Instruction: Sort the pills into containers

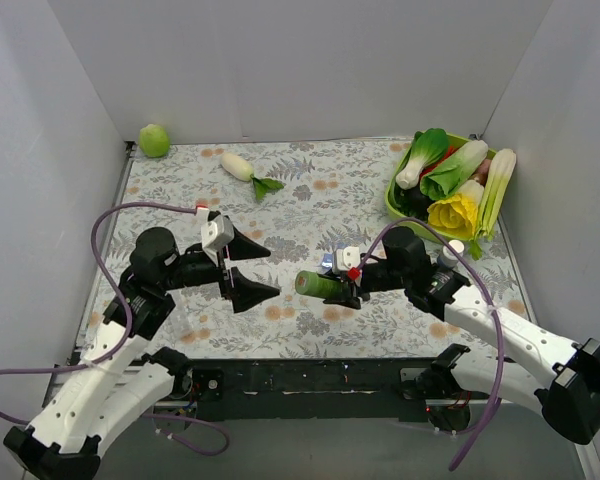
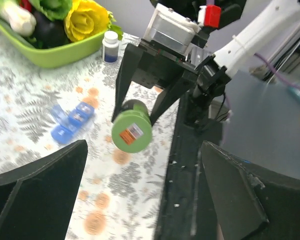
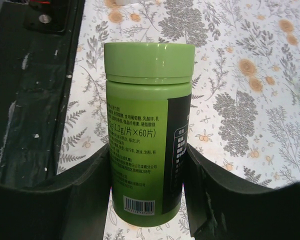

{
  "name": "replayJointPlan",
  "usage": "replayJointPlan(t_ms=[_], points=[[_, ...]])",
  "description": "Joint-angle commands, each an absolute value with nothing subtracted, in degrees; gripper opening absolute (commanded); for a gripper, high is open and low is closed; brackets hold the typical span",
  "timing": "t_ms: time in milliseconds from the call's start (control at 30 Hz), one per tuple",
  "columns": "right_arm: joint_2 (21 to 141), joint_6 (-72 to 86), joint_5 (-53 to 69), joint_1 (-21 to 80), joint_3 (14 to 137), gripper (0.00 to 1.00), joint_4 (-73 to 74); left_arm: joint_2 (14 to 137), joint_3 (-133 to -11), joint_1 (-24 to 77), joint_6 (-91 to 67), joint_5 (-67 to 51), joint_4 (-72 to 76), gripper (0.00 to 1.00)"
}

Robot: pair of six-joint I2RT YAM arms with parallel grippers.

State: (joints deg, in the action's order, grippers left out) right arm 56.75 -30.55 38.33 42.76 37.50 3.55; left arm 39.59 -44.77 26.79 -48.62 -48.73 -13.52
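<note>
My right gripper (image 1: 342,288) is shut on a green pill bottle (image 1: 318,285) and holds it on its side above the table, cap toward the left arm. In the right wrist view the bottle (image 3: 147,130) stands between the two fingers, its lid on. The left wrist view shows its round cap (image 2: 132,133) head on. The blue strip of containers (image 2: 71,122) lies on the table beyond the bottle, with one lid flipped open; in the top view it (image 1: 327,264) peeks out just behind the right gripper. My left gripper (image 1: 263,271) is open and empty, facing the bottle's cap.
A green tray (image 1: 395,205) of toy vegetables sits at the back right. A small white bottle (image 1: 450,251) stands by the right arm, also in the left wrist view (image 2: 110,46). A white radish (image 1: 242,169) and a green fruit (image 1: 154,140) lie at the back left.
</note>
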Motion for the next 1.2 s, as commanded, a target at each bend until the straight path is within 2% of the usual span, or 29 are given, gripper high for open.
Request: replayJointPlan(t_ms=[0, 300, 467, 800, 833, 933, 1033, 1067, 1167], points=[[57.57, -29.53, 44.30, 42.63, 41.39, 0.01, 4.30, 44.72, -47.28, 27.51, -28.31, -53.08, -13.70, 0.98], [58.97, -29.45, 44.12, 42.63, 42.54, 0.01, 3.69, 54.49, -52.38, 41.47, -19.95, -45.01, -17.40, 0.98], [58.98, -29.27, 43.68, 42.63, 42.63, 0.01, 3.69, 56.25, -52.38, 45.34, -19.60, -38.96, -18.10, 0.98], [58.89, -28.57, 43.51, 42.63, 42.36, 0.01, 3.34, 58.71, -52.38, 47.99, -19.77, -31.91, -21.97, 0.80], [58.80, -28.65, 43.51, 42.63, 42.36, 0.01, 3.34, 58.80, -52.30, 48.08, -20.04, -31.56, -21.97, 0.77], [58.80, -28.65, 43.51, 42.63, 42.19, 0.01, 3.43, 59.15, -52.21, 48.25, -21.18, -29.97, -22.06, 0.56], [58.80, -28.65, 43.33, 42.63, 42.10, 0.01, 3.43, 59.41, -52.47, 48.25, -22.67, -29.54, -22.06, 0.07], [58.80, -28.65, 43.16, 42.63, 42.01, 0.01, 3.43, 59.68, -53.08, 48.25, -25.03, -29.10, -22.15, 0.00], [58.54, -29.09, 41.58, 42.63, 42.01, 0.01, 3.34, 61.16, -54.49, 48.25, -32.30, -28.04, -23.72, 0.00]])
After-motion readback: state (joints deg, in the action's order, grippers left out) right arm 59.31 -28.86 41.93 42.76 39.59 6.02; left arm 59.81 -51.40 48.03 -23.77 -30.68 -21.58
